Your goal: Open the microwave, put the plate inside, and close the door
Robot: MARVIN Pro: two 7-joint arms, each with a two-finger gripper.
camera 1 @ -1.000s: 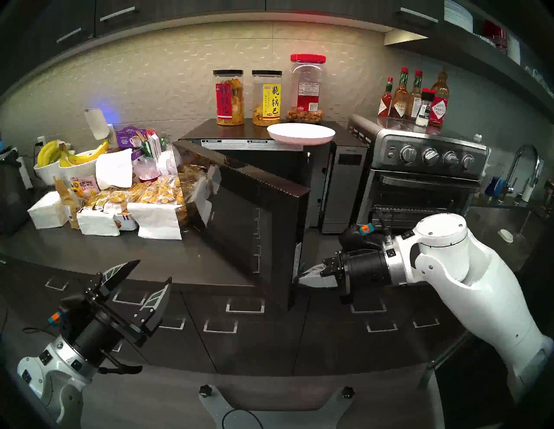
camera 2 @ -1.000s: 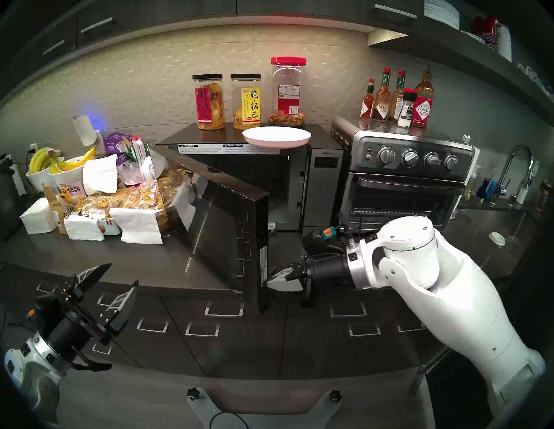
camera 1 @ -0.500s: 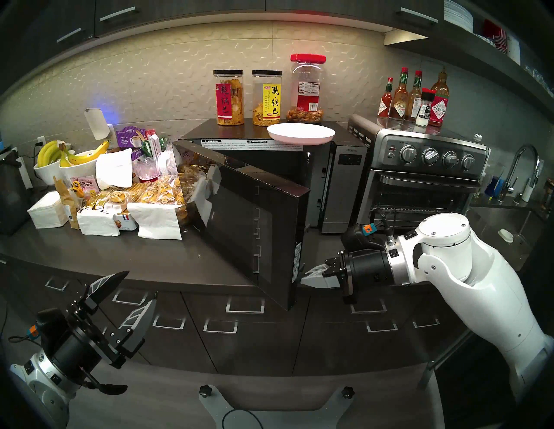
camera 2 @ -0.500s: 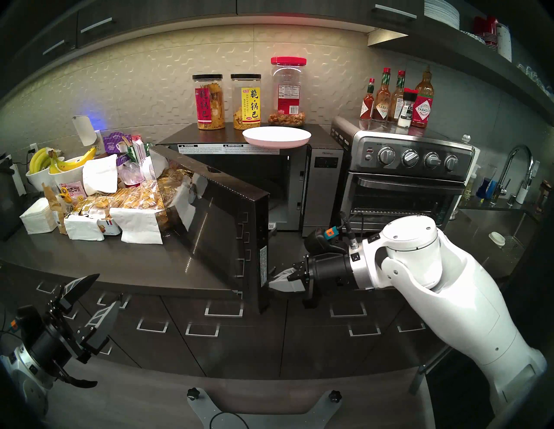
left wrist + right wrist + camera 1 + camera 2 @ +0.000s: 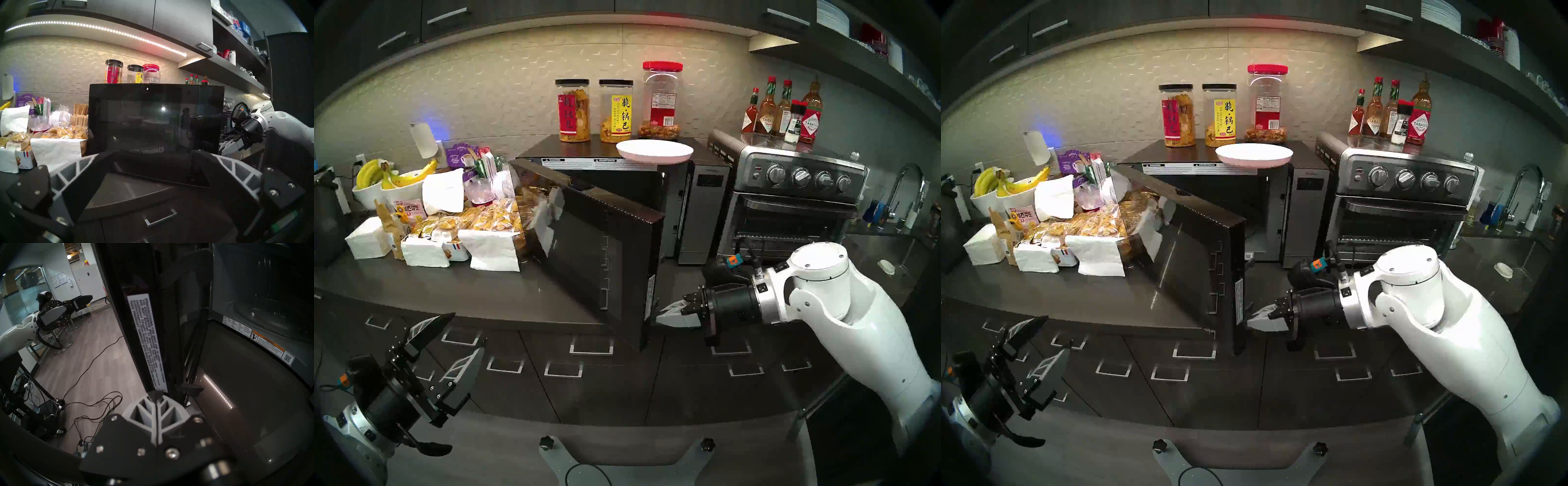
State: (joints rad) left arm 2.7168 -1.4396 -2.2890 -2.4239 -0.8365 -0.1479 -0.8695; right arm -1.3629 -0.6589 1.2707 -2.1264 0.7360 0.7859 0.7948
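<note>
While door [image 5: 592,247] stands ajar, shut right claw [image 5: 658,317] at its free edge

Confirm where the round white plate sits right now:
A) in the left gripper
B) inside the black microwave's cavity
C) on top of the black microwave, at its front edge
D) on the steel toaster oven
C: the round white plate rests on the black microwave's top, overhanging the front edge above the open cavity.
</note>
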